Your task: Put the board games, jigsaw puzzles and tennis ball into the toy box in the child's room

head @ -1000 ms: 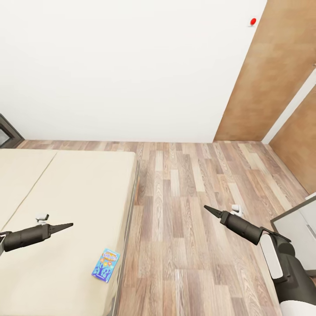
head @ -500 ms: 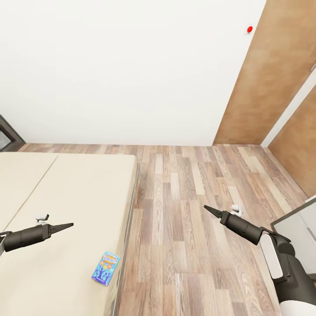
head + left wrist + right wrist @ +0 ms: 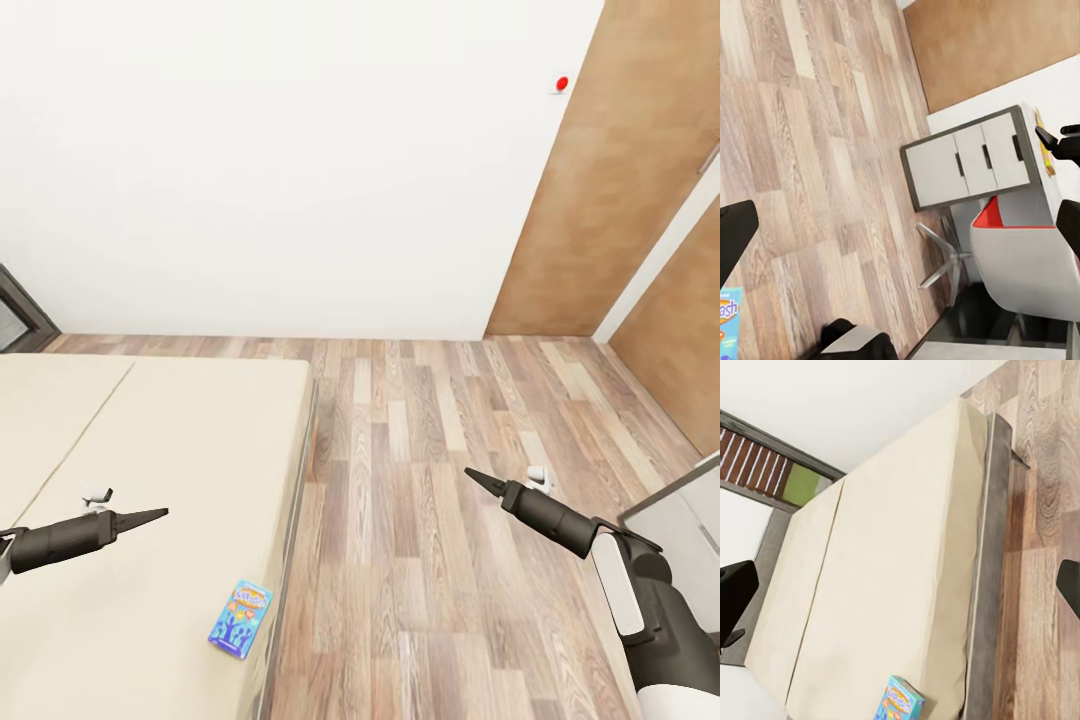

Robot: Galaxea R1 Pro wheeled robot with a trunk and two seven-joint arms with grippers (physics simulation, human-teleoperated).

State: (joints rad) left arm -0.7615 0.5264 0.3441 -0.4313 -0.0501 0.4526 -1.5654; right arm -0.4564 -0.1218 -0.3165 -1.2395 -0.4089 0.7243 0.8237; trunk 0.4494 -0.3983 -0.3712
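My left gripper [image 3: 150,516] hangs over the bed [image 3: 150,440], its fingers wide open; my right gripper [image 3: 480,481], likewise wide open, hangs over the plank floor [image 3: 420,560]. The blue game [image 3: 240,618] lies flat near the bed's edge, below the left gripper.

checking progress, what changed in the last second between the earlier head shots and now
Only the camera moved: the whole view drifted slightly. The small blue board game box lies at the beige bed's edge as before. Left gripper and right gripper hold the same poses, grasping nothing.
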